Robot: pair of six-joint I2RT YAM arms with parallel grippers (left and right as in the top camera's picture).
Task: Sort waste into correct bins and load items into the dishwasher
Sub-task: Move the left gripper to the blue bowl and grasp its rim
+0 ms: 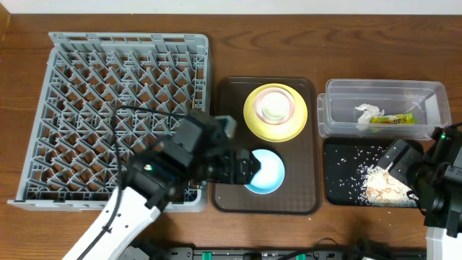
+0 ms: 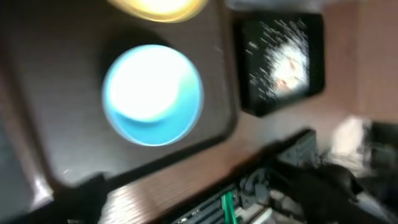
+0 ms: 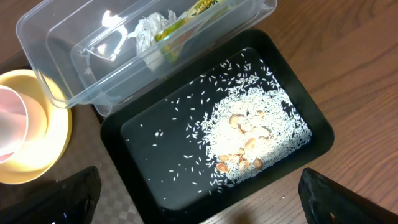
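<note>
A light blue bowl (image 1: 266, 172) sits at the near end of a brown tray (image 1: 300, 184), the left gripper (image 1: 242, 167) at its left rim, its fingers too blurred to tell apart or together. A yellow plate (image 1: 296, 128) holding a pink bowl (image 1: 289, 101) lies farther back. To the right, the right gripper (image 3: 199, 186) hangs wide open over rice (image 3: 261, 137) in a black tray (image 3: 149, 180).

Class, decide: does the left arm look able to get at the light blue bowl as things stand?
Probably yes: the left gripper sits right by the light blue bowl, with nothing between them on the brown tray.
</note>
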